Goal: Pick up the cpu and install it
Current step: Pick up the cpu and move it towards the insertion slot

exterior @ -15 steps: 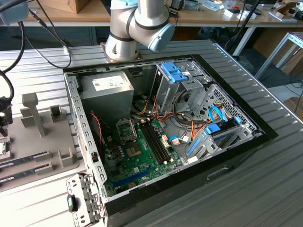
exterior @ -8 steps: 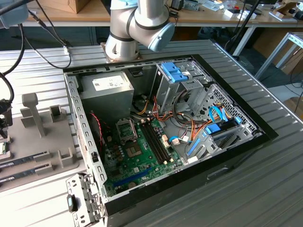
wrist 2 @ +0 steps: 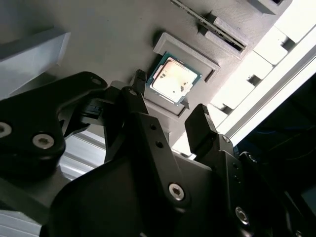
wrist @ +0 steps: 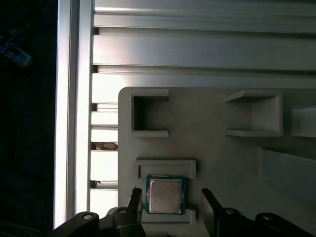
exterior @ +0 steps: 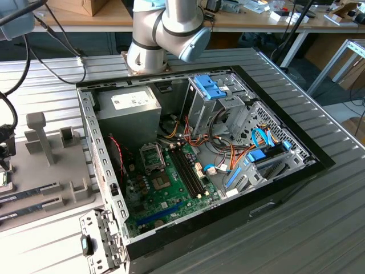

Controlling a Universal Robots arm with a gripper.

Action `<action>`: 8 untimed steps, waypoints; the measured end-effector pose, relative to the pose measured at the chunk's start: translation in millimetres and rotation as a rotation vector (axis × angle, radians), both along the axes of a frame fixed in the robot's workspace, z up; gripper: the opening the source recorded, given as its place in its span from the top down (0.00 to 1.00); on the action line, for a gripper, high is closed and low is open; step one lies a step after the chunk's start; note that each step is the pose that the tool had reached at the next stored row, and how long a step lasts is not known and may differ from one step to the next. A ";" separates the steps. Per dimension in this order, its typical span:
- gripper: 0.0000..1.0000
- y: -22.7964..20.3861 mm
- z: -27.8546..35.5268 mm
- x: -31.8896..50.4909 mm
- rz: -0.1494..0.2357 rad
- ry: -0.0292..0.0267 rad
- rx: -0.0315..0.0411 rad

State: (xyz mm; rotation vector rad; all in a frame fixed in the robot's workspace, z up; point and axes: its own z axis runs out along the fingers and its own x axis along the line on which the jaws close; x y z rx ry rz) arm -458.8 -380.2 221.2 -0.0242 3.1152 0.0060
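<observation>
On the grey holder tray (wrist: 222,163), in a shallow square pocket (wrist: 166,168), the cpu (wrist: 166,195) lies flat, metal lid up w/ thin green rim showing all round; both wrist views show it seated there, not lifted. Gripper (wrist: 169,192) hangs right over it, claw about half open; black fingers (wrist: 210,205) stand one each side of the chip w/ a clear gap to its edges in the first wrist view, so no pinch. Second wrist view gives the same from an angle: gripper (wrist 2: 169,94) straddles the cpu (wrist 2: 175,78), fingertips near two opposite edges; whether they reach the tray surface can't be told. Two long narrow RAM sticks (wrist 2: 219,32) sit in slots of the same tray, just beyond the pocket.

Exterior view: the tray (exterior: 57,171) is at the exterior view's left, on a slatted metal table (exterior: 319,228); arm (exterior: 165,28) mounted at upper centre of frame. Open PC case (exterior: 274,182) fills the middle, close beside the tray; inside it a green mobo (exterior: 165,191) w/ the socket (exterior: 153,156) near its upper edge, grey PSU (exterior: 128,105) just above that & blue drive clips (exterior: 210,87) toward upper right.
</observation>
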 end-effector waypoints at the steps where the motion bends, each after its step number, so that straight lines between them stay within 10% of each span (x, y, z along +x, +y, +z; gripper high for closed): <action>1: 0.41 -0.1 -1.4 0.0 0.000 0.0000 0.0000; 8: 0.41 -6.8 -10.0 -0.3 0.000 0.0001 0.0000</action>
